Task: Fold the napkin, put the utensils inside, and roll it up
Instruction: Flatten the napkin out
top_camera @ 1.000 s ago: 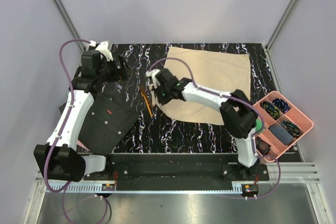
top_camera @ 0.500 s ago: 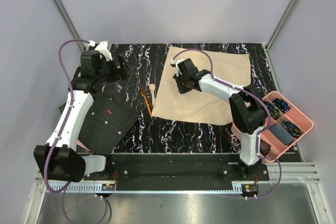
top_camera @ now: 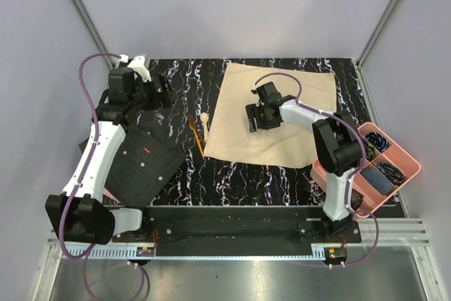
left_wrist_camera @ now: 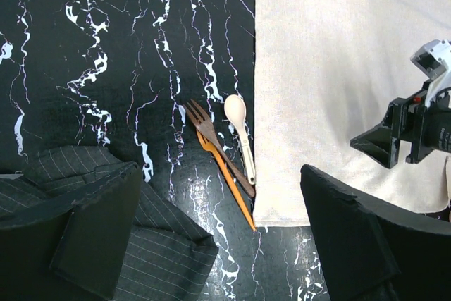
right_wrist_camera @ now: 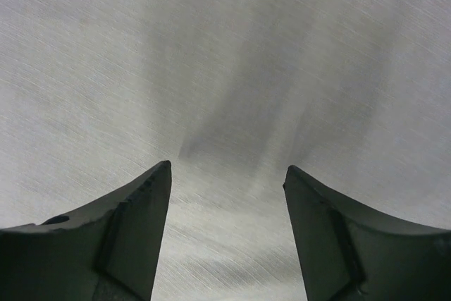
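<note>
- The napkin (top_camera: 236, 135) is lying spread flat on the black marbled table (top_camera: 232, 181), with no roll begun. It is probably laid open like this so that it can be folded and then loaded.
- The right gripper (top_camera: 258, 116) is hovering low over the napkin's middle, and its wrist view is showing only woven cloth (right_wrist_camera: 225, 54). Its jaws are standing apart and gripping nothing, with bare cloth showing between them. I judge it is placed there either to smooth the fabric or to choose a spot to pinch for the fold.
- The utensils are waiting just off the napkin's left edge. The pale spoon (left_wrist_camera: 239, 132) is lying nearest that edge, a brown fork (left_wrist_camera: 215, 142) is lying beside the spoon, and an orange one (left_wrist_camera: 229, 188) is lying partly under the fork. Bunched this close, they need only a short carry onto the cloth.
- The left gripper (left_wrist_camera: 220, 168) is hanging above the table farther left of the napkin, looking down on the utensils. Its jaws are spread wide and holding nothing, which likely means it is ready to pick one up.
- A dark pinstriped cloth (top_camera: 144, 163) is sitting well to the napkin's left, and a pink tray (top_camera: 407, 174) is sitting off its right side. Neither is taking part.
</note>
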Available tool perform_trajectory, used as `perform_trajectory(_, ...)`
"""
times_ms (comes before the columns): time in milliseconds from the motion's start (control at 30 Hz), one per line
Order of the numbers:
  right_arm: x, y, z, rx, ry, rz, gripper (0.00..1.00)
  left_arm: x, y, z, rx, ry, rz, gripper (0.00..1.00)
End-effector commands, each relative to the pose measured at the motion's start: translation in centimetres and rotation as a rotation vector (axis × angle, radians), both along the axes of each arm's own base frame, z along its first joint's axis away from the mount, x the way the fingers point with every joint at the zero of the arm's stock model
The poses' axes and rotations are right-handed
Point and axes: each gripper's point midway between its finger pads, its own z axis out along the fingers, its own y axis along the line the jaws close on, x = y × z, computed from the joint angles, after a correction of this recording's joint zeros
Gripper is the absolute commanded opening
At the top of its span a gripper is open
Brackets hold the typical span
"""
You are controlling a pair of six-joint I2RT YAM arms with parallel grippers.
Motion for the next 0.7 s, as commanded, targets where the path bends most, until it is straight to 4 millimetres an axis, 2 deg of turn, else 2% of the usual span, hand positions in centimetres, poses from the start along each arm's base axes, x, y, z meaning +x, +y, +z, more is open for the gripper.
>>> perform_trajectory(0, 1.8, 3.2, 0.0, 0.093, 0.008, 0.022, 0.76, 0.2, -0.1, 0.7, -0.006, -0.026, -0.011, 0.97)
perform_trajectory(200, 2.1, 5.3, -1.5, 0.170, 0.075, 0.036, 0.78, 0.2, 0.1, 0.7, 0.003, -0.027, -0.005, 0.97)
perform_trajectory(400, 2.9, 7.1, -1.7, 0.244, 0.093, 0.048, 0.78, 0.2, 0.1, 0.8, 0.003, -0.030, -0.005, 0.97)
perform_trajectory(500, 3.3, 8.2, -1.0, 0.274, 0.084, 0.075, 0.78, 0.2, 0.2, 0.7, 0.006, -0.028, -0.003, 0.96)
perform_trajectory(533, 3.3, 8.6, -0.6, 0.283, 0.078, 0.089, 0.79, 0.2, 0.2, 0.7, 0.004, -0.027, -0.003, 0.97)
perform_trajectory(633, 3.8, 9.0, 2.6, 0.301, 0.016, 0.108, 0.79, 0.2, 0.2, 0.6, 0.005, -0.024, -0.001, 0.97)
perform_trajectory(667, 3.8, 8.8, 5.4, 0.313, -0.030, 0.110, 0.80, 0.2, 0.2, 0.6, 0.005, -0.024, -0.003, 0.97)
